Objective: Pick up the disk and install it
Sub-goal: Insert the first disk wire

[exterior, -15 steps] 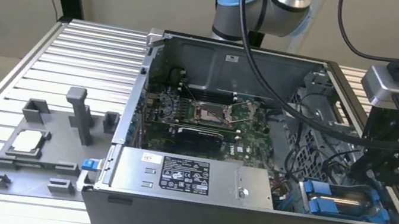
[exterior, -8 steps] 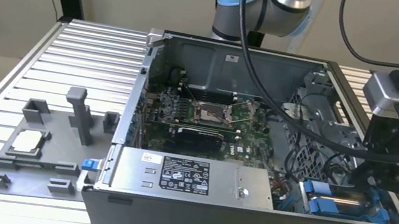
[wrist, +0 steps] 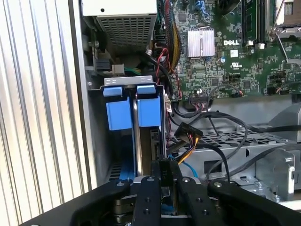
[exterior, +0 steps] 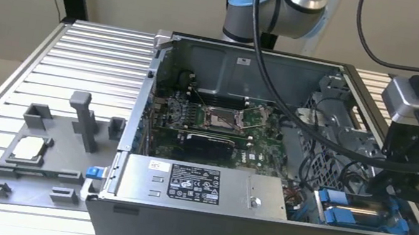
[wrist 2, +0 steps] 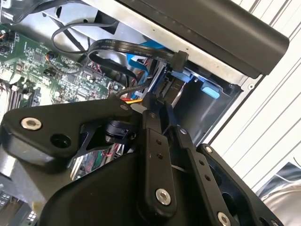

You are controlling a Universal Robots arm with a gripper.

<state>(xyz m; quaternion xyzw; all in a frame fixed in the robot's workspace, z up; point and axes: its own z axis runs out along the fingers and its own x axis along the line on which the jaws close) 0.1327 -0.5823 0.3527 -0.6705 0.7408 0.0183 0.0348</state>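
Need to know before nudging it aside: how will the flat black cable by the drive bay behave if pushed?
The cable probably bends easily: it is thin, flat and lies in a loose arc. It looks light. Its connector sits at the drive bay; if plugged in, the cable would likely spring back rather than stay aside.

In the exterior view, a black-and-white printed label (exterior: 193, 184) covers the top of the grey metal box (exterior: 264, 197), at 6 o'clock from the processor socket (exterior: 221, 118); its print is too small to make out. A small white sticker (exterior: 243, 60) stands on the case wall (exterior: 284, 72) at 12 o'clock from the socket, likewise illegible. In the first wrist view, the green circuit board (wrist: 211, 70) carries a short white printed word (wrist: 230, 43) just beside the finned heat sink (wrist: 201, 42), plus fine white component markings.
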